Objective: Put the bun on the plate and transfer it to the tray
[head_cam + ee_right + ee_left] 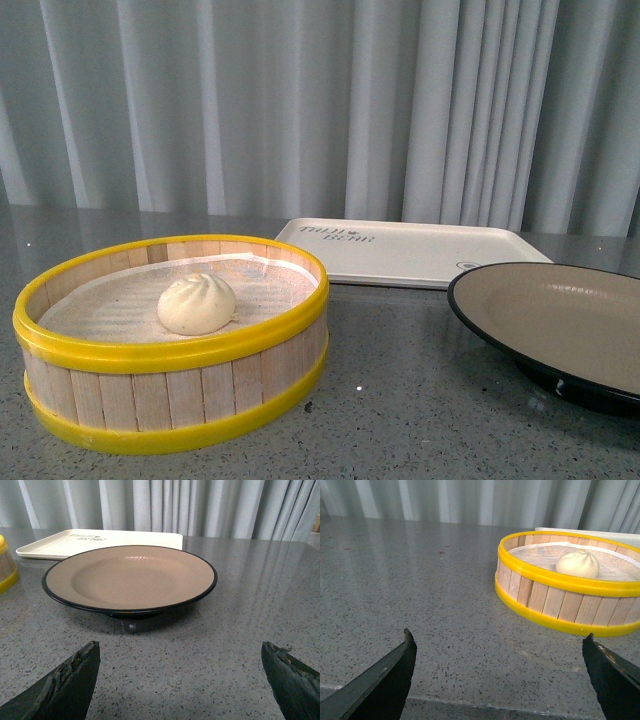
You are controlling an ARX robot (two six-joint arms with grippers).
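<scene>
Inside the basket (170,356) sat the bun (197,304), untouched because left gripper (499,637) and right gripper (180,646) hung wide apart, empty.

- The left gripper (499,635) is spread wide, its jaws far apart.
- Only the tips of its two dark fingers (382,680) show in the left wrist view. They are tapered and pointed, and aim towards the far side.
- The right gripper (180,644) is spread just as wide.
- The right gripper's finger pads (65,685) look rough and worn along their edges. They also aim towards the far side.
- Both wrists are held low and roughly level.
</scene>
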